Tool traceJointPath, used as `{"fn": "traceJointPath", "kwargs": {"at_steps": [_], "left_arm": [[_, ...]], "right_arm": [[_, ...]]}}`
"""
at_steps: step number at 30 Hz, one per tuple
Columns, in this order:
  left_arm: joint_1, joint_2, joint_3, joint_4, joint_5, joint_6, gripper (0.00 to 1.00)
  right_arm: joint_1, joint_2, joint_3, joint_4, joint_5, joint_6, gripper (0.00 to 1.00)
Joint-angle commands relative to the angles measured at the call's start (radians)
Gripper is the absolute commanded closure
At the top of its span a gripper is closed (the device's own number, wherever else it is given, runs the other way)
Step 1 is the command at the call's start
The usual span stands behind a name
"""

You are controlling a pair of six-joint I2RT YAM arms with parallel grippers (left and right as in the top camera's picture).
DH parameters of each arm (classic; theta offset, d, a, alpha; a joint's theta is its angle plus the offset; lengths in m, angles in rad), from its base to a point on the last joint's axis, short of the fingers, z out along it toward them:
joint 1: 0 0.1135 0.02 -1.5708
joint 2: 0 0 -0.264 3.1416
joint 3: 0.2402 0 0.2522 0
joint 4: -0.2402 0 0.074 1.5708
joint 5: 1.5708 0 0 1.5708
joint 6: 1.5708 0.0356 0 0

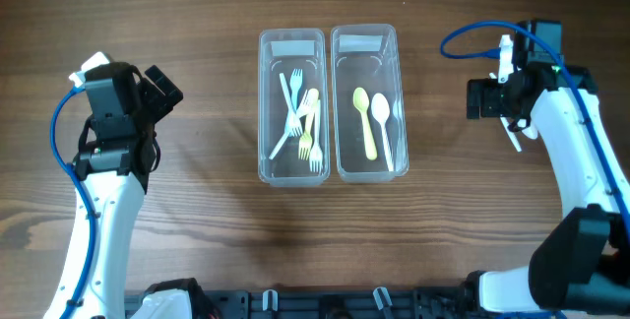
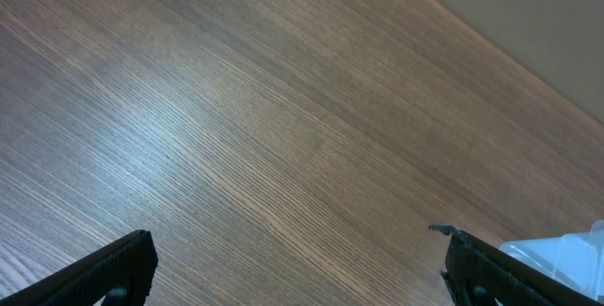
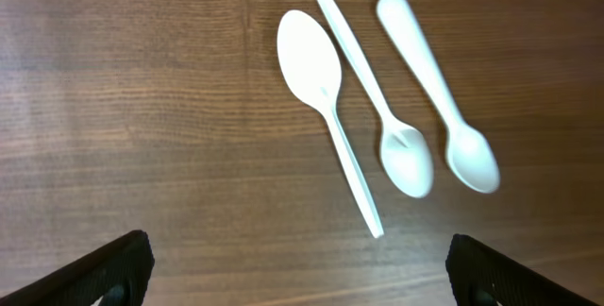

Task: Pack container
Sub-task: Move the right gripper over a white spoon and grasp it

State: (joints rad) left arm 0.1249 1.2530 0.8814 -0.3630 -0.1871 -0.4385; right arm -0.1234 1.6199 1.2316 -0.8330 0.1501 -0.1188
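Two clear plastic containers stand side by side at mid table. The left container holds several forks, white and pale yellow. The right container holds a yellow spoon and a white spoon. Three white spoons lie loose on the table in the right wrist view: a large one and two small ones. My right gripper is open and empty above the table near them; overhead it is at the right. My left gripper is open and empty over bare wood at the left.
A corner of the left container shows at the left wrist view's lower right edge. The table's far edge crosses that view's upper right. One spoon handle pokes out under the right arm overhead.
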Motion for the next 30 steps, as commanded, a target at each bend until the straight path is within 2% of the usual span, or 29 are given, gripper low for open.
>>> {"fn": "traceJointPath", "kwargs": {"at_steps": [1, 6, 15, 30], "left_arm": [[0.005, -0.008, 0.0, 0.002, -0.012, 0.016, 0.0], [0.005, -0.008, 0.0, 0.002, -0.012, 0.016, 0.0], [0.005, -0.008, 0.0, 0.002, -0.013, 0.016, 0.0], [0.005, -0.008, 0.0, 0.002, -0.013, 0.016, 0.0]], "right_arm": [[-0.038, 0.041, 0.015, 0.023, -0.087, -0.012, 0.01], [-0.092, 0.098, 0.015, 0.044, -0.1, -0.034, 0.0], [-0.107, 0.223, 0.015, 0.108, -0.155, -0.066, 0.1], [-0.107, 0.332, 0.013, 0.222, -0.196, -0.092, 0.12]]}}
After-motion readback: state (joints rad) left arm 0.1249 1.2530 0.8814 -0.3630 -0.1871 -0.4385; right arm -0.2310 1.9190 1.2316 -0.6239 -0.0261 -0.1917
